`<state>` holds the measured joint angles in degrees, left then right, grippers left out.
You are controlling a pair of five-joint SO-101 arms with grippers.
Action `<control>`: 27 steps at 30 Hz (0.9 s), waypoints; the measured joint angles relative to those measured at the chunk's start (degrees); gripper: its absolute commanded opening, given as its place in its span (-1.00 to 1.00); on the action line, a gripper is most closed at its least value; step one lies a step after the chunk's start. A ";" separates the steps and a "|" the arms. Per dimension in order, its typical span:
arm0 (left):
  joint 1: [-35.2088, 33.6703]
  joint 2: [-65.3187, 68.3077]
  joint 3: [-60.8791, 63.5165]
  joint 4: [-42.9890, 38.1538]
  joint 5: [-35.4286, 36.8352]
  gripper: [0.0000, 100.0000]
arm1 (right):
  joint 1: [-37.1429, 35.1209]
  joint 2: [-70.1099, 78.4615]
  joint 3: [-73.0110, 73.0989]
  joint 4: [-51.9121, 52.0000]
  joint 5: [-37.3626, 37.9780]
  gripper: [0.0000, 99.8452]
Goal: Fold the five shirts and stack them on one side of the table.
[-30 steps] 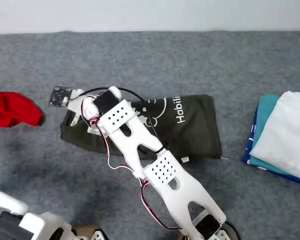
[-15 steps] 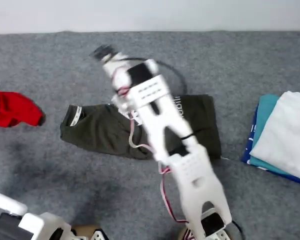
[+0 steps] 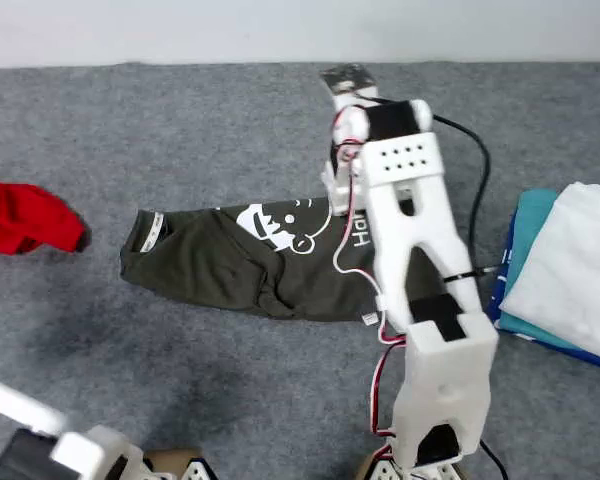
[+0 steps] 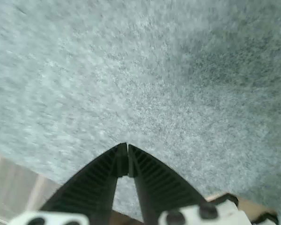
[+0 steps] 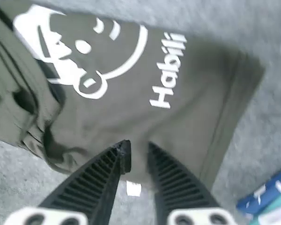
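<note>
While the right arm (image 3: 420,250) extends over the grey tabletop (image 3: 180,120), its jaws hang slightly parted and empty above the dark green shirt (image 5: 178,122), near the hem below the white lettering. That shirt lies roughly folded in the middle of the tabletop, print side up, its collar end toward the red shirt (image 3: 25,218), which sits crumpled and well apart at the edge. On the opposite side rests a stack of folded shirts (image 3: 570,260), white over teal and blue. The left jaws are clenched on nothing, tips touching, over the grey surface.
</note>
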<state>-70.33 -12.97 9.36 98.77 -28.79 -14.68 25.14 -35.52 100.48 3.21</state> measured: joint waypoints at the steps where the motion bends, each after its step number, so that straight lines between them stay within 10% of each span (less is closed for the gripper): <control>1: 0.53 -2.29 0.00 0.00 0.00 -0.99 | 0.62 -0.53 1.58 0.00 -0.26 -0.70; 12: 11.16 -26.99 13.89 0.26 2.64 -0.99 | 3.87 -3.16 7.38 0.00 -0.44 -0.49; 27: 11.69 -28.48 16.97 0.44 3.25 -0.99 | 6.68 7.74 7.38 -5.98 -6.15 -0.43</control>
<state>-58.64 -41.45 26.33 99.21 -25.54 -8.00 32.88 -28.13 94.51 -2.95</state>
